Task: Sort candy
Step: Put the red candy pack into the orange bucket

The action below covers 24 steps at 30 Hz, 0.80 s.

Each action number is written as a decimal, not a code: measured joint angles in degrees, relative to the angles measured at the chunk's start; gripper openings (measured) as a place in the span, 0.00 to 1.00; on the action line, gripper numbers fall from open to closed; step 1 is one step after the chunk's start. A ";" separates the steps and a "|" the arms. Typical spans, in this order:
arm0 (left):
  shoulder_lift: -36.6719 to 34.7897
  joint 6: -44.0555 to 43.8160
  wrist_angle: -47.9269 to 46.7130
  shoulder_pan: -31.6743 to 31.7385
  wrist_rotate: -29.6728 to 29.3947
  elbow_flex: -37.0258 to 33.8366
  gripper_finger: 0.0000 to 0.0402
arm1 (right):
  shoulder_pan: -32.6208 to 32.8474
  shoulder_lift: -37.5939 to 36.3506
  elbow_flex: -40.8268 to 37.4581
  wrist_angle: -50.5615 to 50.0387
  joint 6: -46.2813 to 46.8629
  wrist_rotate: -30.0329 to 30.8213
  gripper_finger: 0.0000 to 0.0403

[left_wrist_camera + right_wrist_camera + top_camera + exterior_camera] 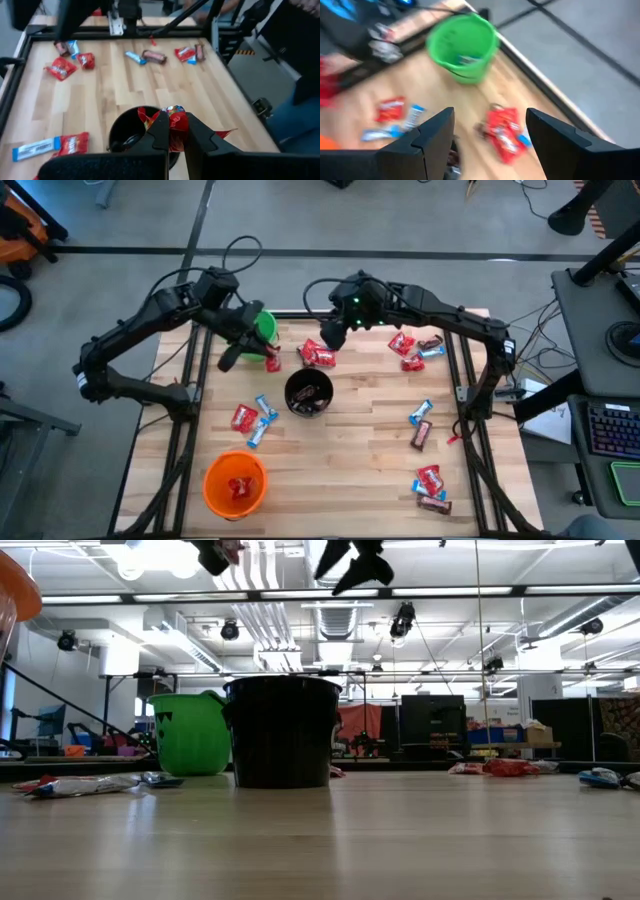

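1. Left gripper (270,360) clamped on a red candy (172,125), raised off the table between the green cup (262,326) and the black cup (308,392). Best carried on to the orange cup (235,483) at the near left, where red pieces (238,487) already lie, judging by the colours; grip kept firm until right over the rim, then released low so the wrapper does not bounce out.
2. Worth steering round the black cup rather than over it: crinkled wrapper ends stick out past the fingers (159,131) and could snag.
3. Right gripper (330,336) spread wide and holding nothing, hovering above a cluster of red candy (318,355) just behind the black cup. Close to the left arm here, so better held clear until that arm moves off.
4. Pale wooden table (360,440) with a dark frame. Near left: a red piece (243,418) and blue-and-white pieces (263,420). Far right: a mixed group of red, blue and brown (415,348). Mid right: one blue-and-white (420,413), one brown (421,435). Near right corner: red (428,479) over brown (433,503).
5. Grey floor around; desk with keyboard (612,428) at far right. Low view: strip-lit workshop ceiling, shelving behind.
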 joint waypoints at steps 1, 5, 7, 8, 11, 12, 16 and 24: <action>-0.34 -0.55 -0.07 -0.11 0.93 0.00 0.00 | -0.38 0.00 0.00 -1.01 -0.44 0.61 0.60; -1.62 -2.21 -0.86 -0.84 2.02 0.02 0.00 | -1.92 0.00 0.00 -5.21 -2.70 1.62 0.60; -1.97 -3.24 -1.45 -0.99 2.11 0.04 0.00 | -2.85 -0.01 0.00 -6.89 -2.73 1.64 0.60; -2.06 -3.76 -1.70 -0.98 2.10 0.04 0.00 | -3.29 -0.02 0.00 -7.47 -2.76 1.59 0.59; -2.09 -5.15 -3.79 -0.97 3.75 0.04 0.00 | -4.80 0.00 0.00 -8.42 -2.77 1.64 0.58; -2.14 -5.75 -5.15 -0.97 5.72 0.04 0.00 | -5.31 0.01 0.00 -8.40 -2.77 1.64 0.58; -3.14 -7.14 -12.31 -2.52 8.85 0.04 0.00 | -7.00 0.01 0.00 -8.38 -2.74 1.64 0.59; -7.11 -12.87 -12.06 -9.31 5.32 0.04 0.00 | -7.81 0.01 0.00 -8.38 -2.60 1.62 0.59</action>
